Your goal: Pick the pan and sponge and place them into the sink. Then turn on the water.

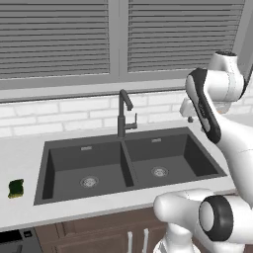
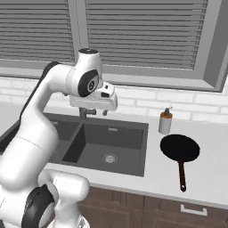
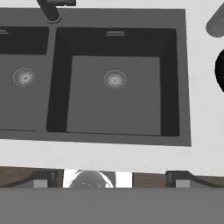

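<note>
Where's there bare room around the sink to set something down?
Both basins of the sink are bare down to their drains. Counter lies free between the sponge and the sink's left rim, and along the front edge. Right of the sink it is crowded: the pan and a soap bottle sit close together there.

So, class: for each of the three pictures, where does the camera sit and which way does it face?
Left base view: behind the arm's left, facing the sink, faucet and sponge; arm at right.
Right base view: behind its right, facing the pan; arm at left.
Hand view: above, looking down into both basins, pincer open.
All share the sink.
</note>
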